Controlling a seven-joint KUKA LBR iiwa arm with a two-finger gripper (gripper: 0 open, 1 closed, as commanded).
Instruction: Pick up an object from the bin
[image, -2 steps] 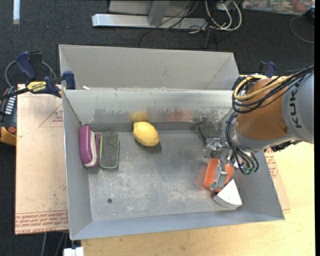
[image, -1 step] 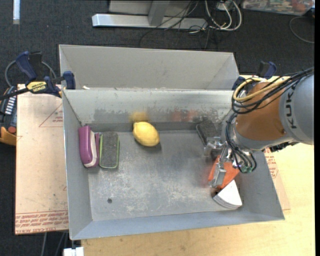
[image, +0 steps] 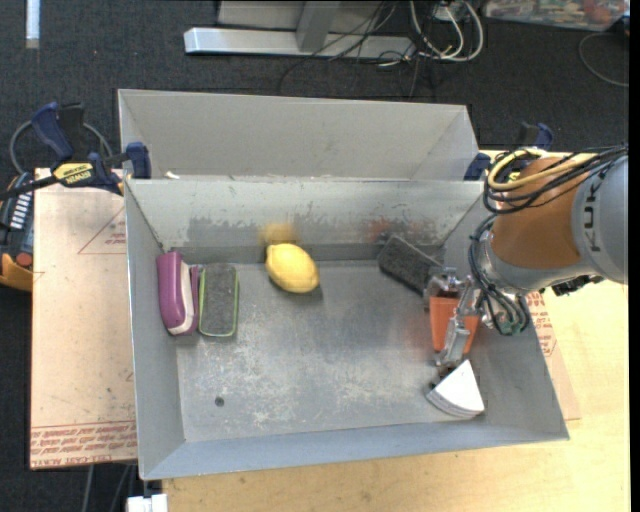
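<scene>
Surroundings: dark floor (image: 90, 50) behind the bin, with cables lying across it at the top.
Bin (image: 330, 380): grey metal, sloping walls, mostly bare floor; a few loose things lie along the back and sides.
Arm (image: 540, 235): orange, with looped cables on it, reaching in over the bin's right wall.
Gripper (image: 457, 345): low in the front right part of the bin, pointing down at the white wedge. Whether it is parted or clenched cannot be told, and nothing can be seen held in it.
Dark grey block (image: 408, 263): at the back right, tilted against the back wall, near the gripper.
Lemon (image: 292, 269): yellow, at the foot of the back wall, left of centre.
Green sponge (image: 218, 300): by the left wall, lengthwise.
Purple thing (image: 174, 292): oblong, touching the sponge's left side.
White wedge (image: 458, 392): front right corner, directly under the gripper's tip; contact cannot be judged.
Orange piece (image: 440, 318): just beside the gripper; robot part or loose thing is unclear.
</scene>
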